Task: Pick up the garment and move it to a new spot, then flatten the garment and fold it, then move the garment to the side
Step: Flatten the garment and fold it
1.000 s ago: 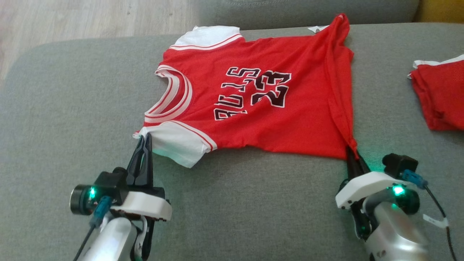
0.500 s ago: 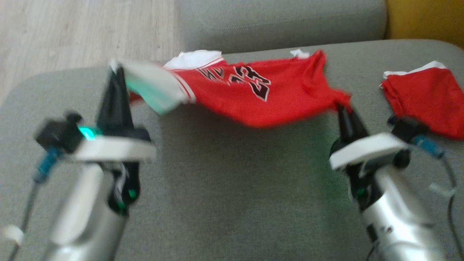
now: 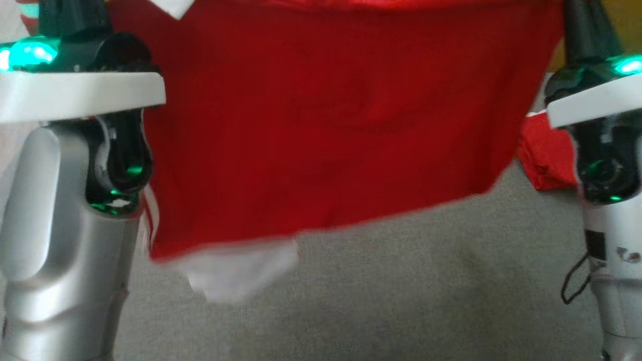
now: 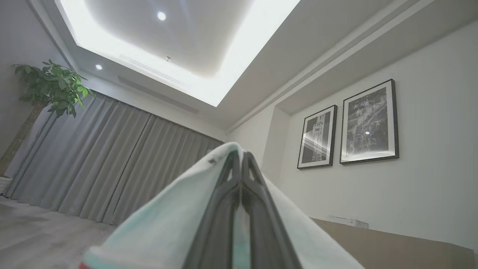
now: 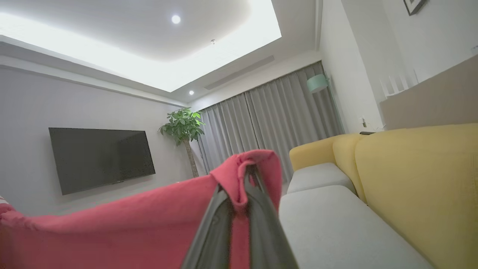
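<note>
Garment [image 3: 321, 125] raised off sofa [image 3: 401, 301], blurred; left end effector [image 4: 241, 155] pinches sleeve [image 4: 168, 224], right end effector [image 5: 248, 170] hem [image 5: 261, 160].

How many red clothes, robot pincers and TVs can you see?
Red clothes: 2 (the jersey held up in the air, a second red garment lying on the sofa)
Pincers: 2 (left pincer, right pincer, both shut on the jersey)
TVs: 1 (the TV on the wall)
Total: 5

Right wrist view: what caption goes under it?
Right claw shut on a corner of the red jersey, with a yellow sofa alongside.
</note>
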Available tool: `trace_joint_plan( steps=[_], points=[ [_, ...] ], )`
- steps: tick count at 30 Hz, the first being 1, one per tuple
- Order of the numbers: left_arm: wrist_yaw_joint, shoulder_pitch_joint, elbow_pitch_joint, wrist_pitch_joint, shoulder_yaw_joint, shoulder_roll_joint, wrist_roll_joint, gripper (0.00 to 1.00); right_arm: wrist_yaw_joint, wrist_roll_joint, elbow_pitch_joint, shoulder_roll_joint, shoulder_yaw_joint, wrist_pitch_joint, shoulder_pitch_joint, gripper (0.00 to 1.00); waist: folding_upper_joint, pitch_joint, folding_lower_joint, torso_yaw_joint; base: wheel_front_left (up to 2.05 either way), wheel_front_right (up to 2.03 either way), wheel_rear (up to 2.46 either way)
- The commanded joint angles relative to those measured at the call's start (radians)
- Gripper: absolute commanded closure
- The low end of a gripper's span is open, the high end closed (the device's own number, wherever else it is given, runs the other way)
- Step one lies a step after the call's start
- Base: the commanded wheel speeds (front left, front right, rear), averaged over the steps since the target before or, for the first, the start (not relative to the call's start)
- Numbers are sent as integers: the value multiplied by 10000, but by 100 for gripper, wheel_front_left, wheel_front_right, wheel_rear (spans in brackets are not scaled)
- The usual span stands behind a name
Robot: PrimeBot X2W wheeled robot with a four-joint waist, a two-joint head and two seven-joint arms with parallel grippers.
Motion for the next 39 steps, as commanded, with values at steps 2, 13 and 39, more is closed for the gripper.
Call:
trace_joint_plan(
  steps=[2,13,39],
  points=[
    [148,-537,-471,463,301,599,85,100,-7,-266,-819,111,-170,599,-167,100,-1,131,2,-42,0,0,0],
    [-103,-2719,2596,1451,83,1291,406,100,-7,-1772,495,403,-221,1902,-2220,100,-1,2350,2,-184,0,0,0],
    [-1937,-2648,8507,-1931,-1720,541,2034,100,-7,-2113,9244,-180,1466,-2408,-3665,100,-1,2712,2,669,0,0,0]
  ],
)
